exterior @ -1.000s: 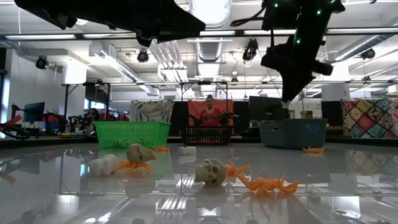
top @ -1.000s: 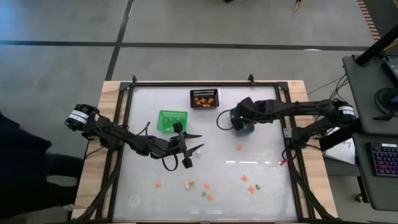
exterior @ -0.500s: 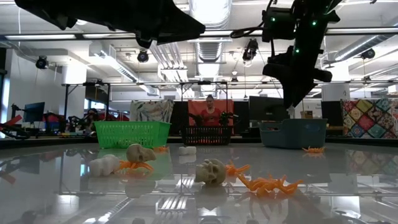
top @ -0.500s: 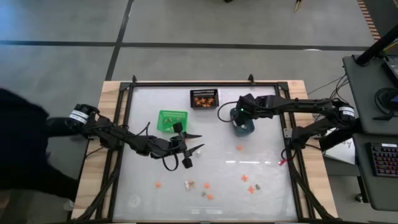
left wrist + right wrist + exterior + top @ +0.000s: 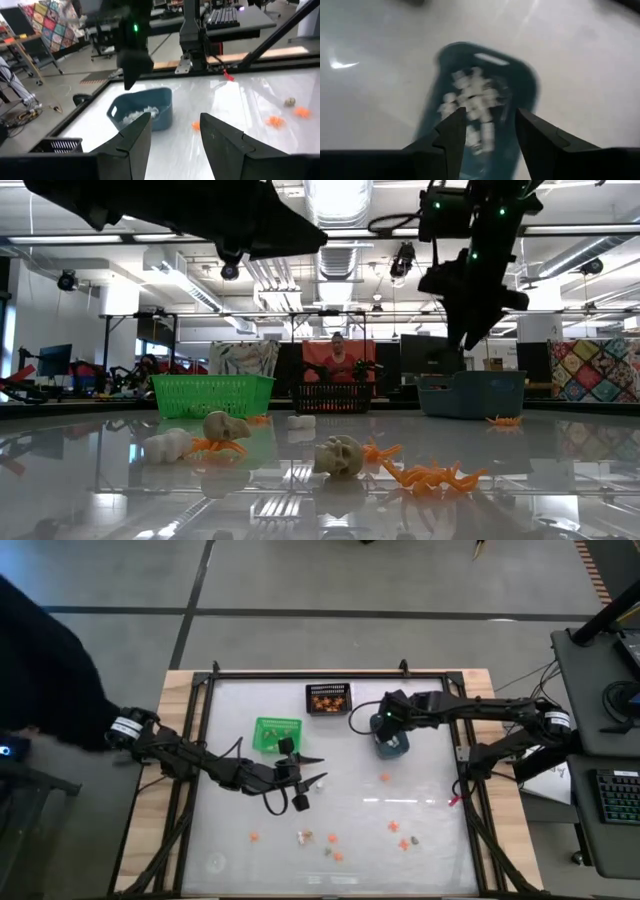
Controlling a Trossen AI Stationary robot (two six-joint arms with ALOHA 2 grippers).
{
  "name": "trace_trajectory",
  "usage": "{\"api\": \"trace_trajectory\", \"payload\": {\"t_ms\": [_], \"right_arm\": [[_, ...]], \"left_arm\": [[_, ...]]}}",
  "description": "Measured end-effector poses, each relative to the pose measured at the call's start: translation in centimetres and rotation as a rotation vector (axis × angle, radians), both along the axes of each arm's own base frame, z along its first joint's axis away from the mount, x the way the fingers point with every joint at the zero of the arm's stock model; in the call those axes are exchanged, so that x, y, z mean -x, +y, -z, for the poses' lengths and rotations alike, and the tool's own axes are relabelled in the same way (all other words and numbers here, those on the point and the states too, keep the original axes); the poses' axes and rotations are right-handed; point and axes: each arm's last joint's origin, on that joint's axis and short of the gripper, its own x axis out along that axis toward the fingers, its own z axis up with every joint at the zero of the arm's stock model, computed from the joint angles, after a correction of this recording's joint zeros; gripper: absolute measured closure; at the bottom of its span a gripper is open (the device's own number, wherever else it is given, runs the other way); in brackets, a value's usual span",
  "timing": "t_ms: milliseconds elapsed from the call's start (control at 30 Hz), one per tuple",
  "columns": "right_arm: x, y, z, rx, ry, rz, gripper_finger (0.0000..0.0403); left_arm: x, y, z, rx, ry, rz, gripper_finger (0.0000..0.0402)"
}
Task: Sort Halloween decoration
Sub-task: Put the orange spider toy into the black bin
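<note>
Sorting is partly done, judging by the bins. The blue-grey bin [image 5: 391,745] holds a heap of white pieces [image 5: 472,107]; the black mesh bin [image 5: 328,698], beyond and to one side of the blue-grey bin, holds orange pieces; the green bin [image 5: 275,733], on the far side of the mesh bin from the blue-grey bin, shows a few small items, kind not clear.

Right gripper [image 5: 487,131] hangs directly over the blue-grey bin, jaws parted and empty, nothing between them in the right wrist view; reads as a drop just made or a release under way.

Left gripper [image 5: 172,137] hovers over bare desk [image 5: 430,780] just beside the green bin, on the side toward the blue-grey bin, jaws spread, holding nothing.

Left to do: loose Halloween decoration [image 5: 331,845] lies scattered on the near part of the desk, well apart from the blue-grey bin. The low view shows skulls [image 5: 338,456] and orange spider-like pieces [image 5: 430,476] there. One orange piece [image 5: 385,777] lies near the blue-grey bin. Roughly a dozen items remain, as a judgement.

Obstacles: none between the blue-grey bin and the loose pieces; the left arm stretches across the desk beside the green bin and could crowd the middle. A person stands at the desk's left edge, beyond the left arm's base
</note>
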Motion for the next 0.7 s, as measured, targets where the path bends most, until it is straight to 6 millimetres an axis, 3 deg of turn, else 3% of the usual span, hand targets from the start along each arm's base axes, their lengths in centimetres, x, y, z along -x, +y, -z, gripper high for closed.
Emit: {"api": "trace_trajectory", "payload": {"t_ms": [300,500,700], "right_arm": [[-2.1,3.0,-3.0,-0.056,-0.118,-0.193,0.0261],[-3.4,8.4,-4.0,0.004,-0.178,-0.527,0.0266],[-3.0,14.5,-2.4,-0.019,-0.275,-0.730,0.0260]], "left_arm": [[0.7,-0.4,1.3,0.056,0.164,0.089,0.0249],[1.0,-0.6,1.0,0.136,0.376,0.140,0.0249],[0.6,-1.0,-0.6,0.148,0.541,0.195,0.0249]]}}
